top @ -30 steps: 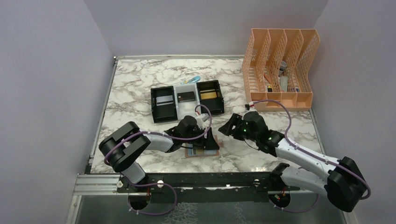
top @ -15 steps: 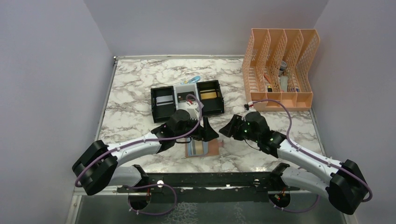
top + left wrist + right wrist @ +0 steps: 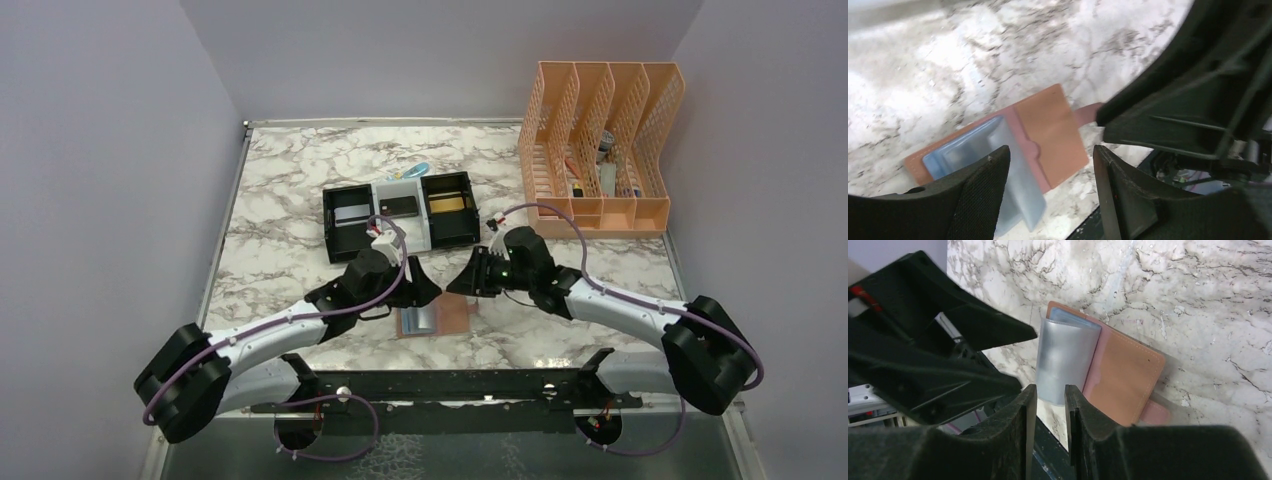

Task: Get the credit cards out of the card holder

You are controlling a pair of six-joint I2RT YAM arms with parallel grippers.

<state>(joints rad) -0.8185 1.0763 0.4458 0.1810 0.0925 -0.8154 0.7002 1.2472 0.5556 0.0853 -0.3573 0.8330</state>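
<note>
The left gripper hangs just above the card holder with its two fingers spread and nothing between them. In its wrist view the tan cover shows through the gap. The right gripper faces it from the other side. Its fingers are drawn close with only a thin slit left, and nothing is pinched in it. The two tips stand near each other over the holder, not touching it as far as the overhead view shows.

The card holder lies open and flat on the table, near the front edge and between the two arms. Its pale blue-grey inner pocket lifts a little off the leather, and the snap tab pokes out at one side. Whether a card sits in that pocket cannot be told.

Farther back, a black-and-white tray holds three credit cards: a silvery one in the left compartment, a dark one in the middle and a gold one in the right.

The tabletop is white marble pattern with grey veins. An orange mesh file organizer stands at its far right corner. Plain pale lilac walls close in the back and both sides.
</note>
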